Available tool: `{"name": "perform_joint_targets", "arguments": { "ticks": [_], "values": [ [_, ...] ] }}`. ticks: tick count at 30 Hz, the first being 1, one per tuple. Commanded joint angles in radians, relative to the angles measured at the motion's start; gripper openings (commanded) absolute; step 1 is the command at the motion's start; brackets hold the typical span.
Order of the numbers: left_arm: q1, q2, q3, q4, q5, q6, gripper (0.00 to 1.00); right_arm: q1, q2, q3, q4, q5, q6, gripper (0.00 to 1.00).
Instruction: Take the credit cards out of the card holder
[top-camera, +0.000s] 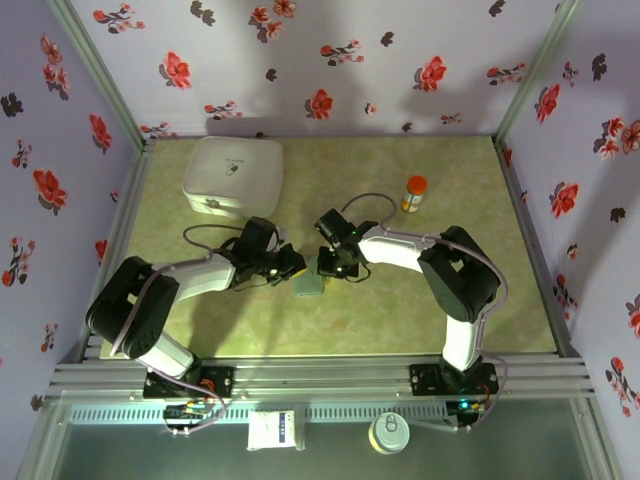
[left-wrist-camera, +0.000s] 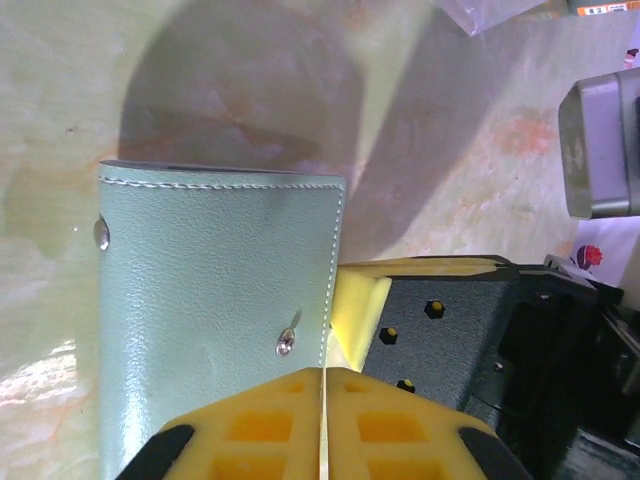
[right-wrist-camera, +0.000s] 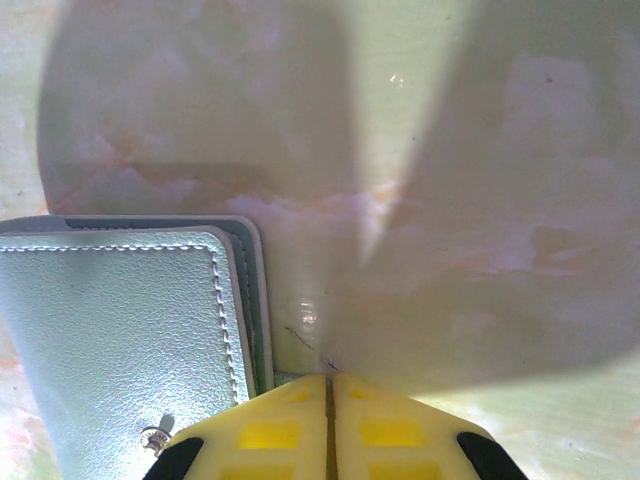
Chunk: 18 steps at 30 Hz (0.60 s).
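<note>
Shut pad to pad on the left gripper (left-wrist-camera: 325, 425), over the card holder's (left-wrist-camera: 220, 300) near edge by a snap stud (left-wrist-camera: 286, 343). Shut likewise on the right gripper (right-wrist-camera: 330, 430), just beside its layered edge. Folded flat on the green table (top-camera: 450, 300) between both. Impossible to tell whether any credit cards sit inside.

Fine-grained, leather-like skin on the card holder (left-wrist-camera: 215, 320), softly sheened, with pale stitched thread (left-wrist-camera: 220, 185) along its edges and two shiny metal studs (left-wrist-camera: 286, 343); beneath it, smooth marbled table (left-wrist-camera: 250, 80) with wet-looking glare; next to it, matt yellow moulded plastic on the left gripper (left-wrist-camera: 325, 375) and right gripper (right-wrist-camera: 330, 378), ribbed in square pockets
</note>
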Motion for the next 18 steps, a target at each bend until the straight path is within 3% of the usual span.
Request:
{"name": "perform_joint_targets", "arguments": {
  "ticks": [1, 18],
  "values": [
    [0.009, -0.037, 0.032, -0.072, -0.035, 0.046, 0.11, -0.02, -0.041, -0.007, -0.055, 0.025, -0.025, 0.04],
    [0.013, -0.039, 0.076, -0.135, -0.046, 0.071, 0.14, -0.032, -0.118, 0.061, -0.201, 0.043, -0.096, 0.03]
  ]
}}
